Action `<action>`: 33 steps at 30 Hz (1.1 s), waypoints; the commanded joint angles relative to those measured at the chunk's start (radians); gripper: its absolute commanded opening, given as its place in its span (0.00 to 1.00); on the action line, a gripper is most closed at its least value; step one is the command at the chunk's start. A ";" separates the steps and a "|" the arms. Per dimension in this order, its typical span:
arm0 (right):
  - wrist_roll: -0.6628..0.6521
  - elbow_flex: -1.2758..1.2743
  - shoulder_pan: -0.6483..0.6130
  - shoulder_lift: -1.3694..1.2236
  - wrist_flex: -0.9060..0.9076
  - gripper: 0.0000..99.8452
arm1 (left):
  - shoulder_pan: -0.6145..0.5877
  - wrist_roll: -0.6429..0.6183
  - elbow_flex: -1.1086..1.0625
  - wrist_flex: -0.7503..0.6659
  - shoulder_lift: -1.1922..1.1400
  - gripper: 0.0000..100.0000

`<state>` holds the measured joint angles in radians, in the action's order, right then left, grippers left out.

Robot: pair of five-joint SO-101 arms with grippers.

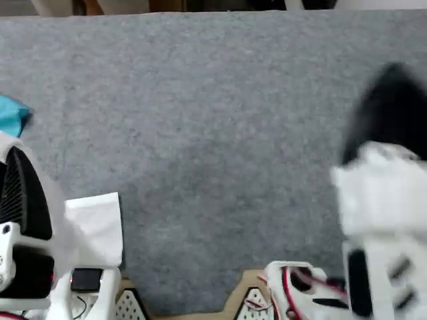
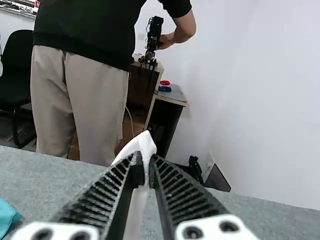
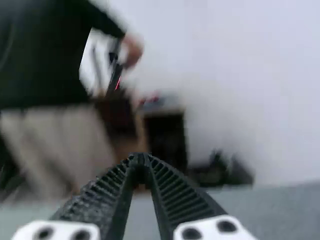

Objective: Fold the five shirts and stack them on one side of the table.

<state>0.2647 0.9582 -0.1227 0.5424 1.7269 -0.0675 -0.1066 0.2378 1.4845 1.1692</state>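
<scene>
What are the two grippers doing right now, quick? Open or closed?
The left gripper is closed, holding a fold of the white shirt.
The right gripper is closed, holding nothing.

white shirt [image 2: 144, 142] | pinched in left claw [image 2: 145, 161] | teal shirt [image 1: 12, 115] (crumpled) | table edge

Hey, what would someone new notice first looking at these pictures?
The left gripper is up above the grey table, shut on a white shirt that hangs from it. A teal cloth lies at the table's edge on that arm's side. The right gripper is shut on nothing.
</scene>
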 commanded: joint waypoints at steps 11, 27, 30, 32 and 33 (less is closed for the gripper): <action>-0.052 -1.015 -0.697 -0.107 -0.137 0.19 | 0.002 0.044 -0.370 -0.324 -0.001 0.02; 0.031 -1.173 -0.987 -0.522 -0.638 0.17 | -0.222 0.071 -0.376 -0.140 -0.001 0.02; 0.029 -1.141 -0.987 -0.559 -0.641 0.17 | -0.227 0.071 -0.377 -0.124 -0.001 0.02; 0.012 -1.138 -0.987 -0.588 -0.672 0.17 | -0.226 0.069 -0.377 -0.123 -0.001 0.02; -0.011 -1.139 -0.990 -0.604 -0.694 0.17 | -0.226 0.069 -0.377 -0.123 -0.001 0.02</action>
<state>0.2816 -0.2340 -1.1001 -0.0407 1.0840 -0.2869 -0.0437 -0.1396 1.3587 1.1692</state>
